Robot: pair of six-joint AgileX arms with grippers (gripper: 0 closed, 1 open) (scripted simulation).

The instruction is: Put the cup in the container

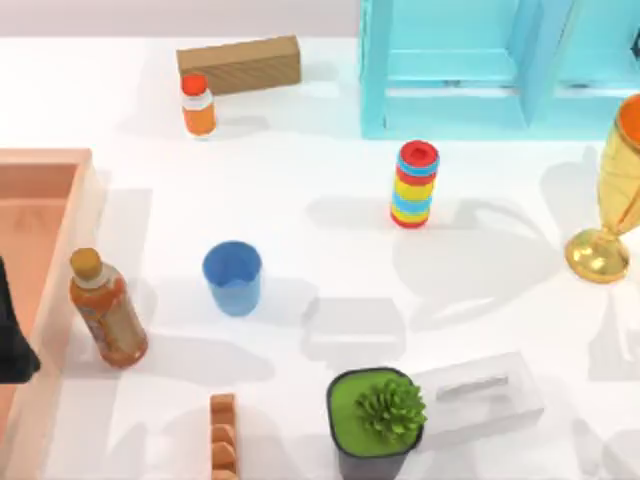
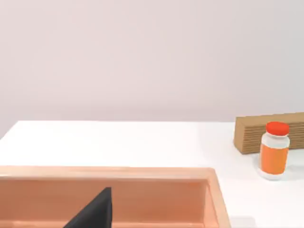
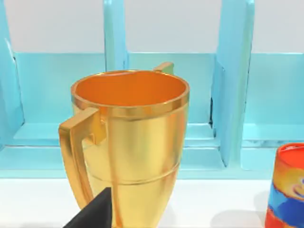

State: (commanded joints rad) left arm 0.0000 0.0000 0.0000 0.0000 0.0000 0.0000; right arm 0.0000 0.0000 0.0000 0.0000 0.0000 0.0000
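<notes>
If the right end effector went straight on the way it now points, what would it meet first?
Most likely the golden goblet, which stands directly ahead in the right wrist view, with the teal shelf unit behind it. How close the goblet is cannot be told.

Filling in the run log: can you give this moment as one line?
cup: upright on table, untouched | container: top-view left edge, without the cup | left gripper: above container | orange bottle: between cup and container

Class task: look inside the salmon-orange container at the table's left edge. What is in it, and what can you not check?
The container shows bare floor; the blue cup stands outside it on the table. The left claw covers part of the interior, so that part cannot be checked.
</notes>
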